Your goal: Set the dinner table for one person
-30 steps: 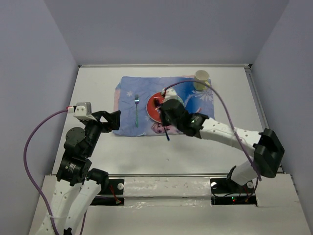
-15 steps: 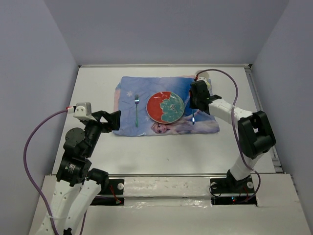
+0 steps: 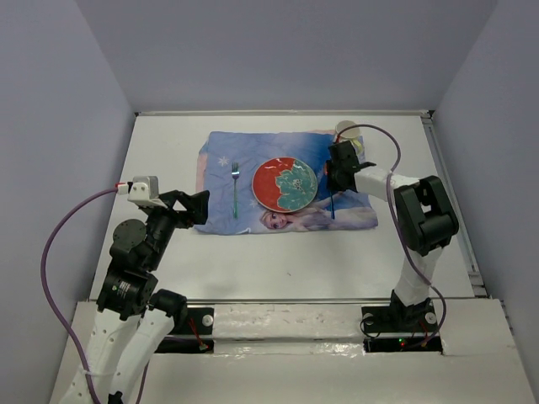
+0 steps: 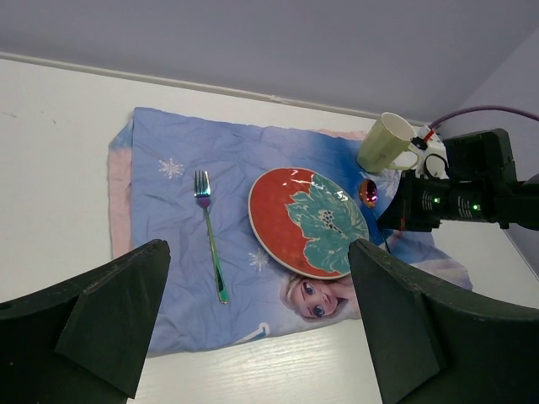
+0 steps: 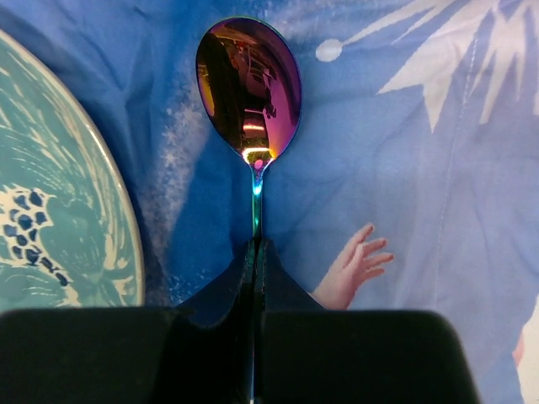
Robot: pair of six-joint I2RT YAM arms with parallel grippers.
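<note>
Top, left-wrist and right-wrist views of the place setting. The right gripper is clamped narrowly on the thin handle of the iridescent spoon, bowl pointing away from the wrist. A second ago this gripper hung over the lower edge of the red-and-teal plate at the centre of the top view. It has since swung to the right of the plate and come low, bringing the spoon along the plate's right rim, just beside it and apart from it. The spoon lies over the blue printed placemat; whether it already rests on the cloth cannot be told. The left gripper, jaws spread wide and empty, has not moved from the lower left corner of the placemat. The fork lies left of the plate, and the pale mug stands at the placemat's upper right corner. The dinner table carries the whole setting in its upper middle (all of it on the placemat). The spoon's placing appears near its end, with the release probably the only step left for this setting.
</note>
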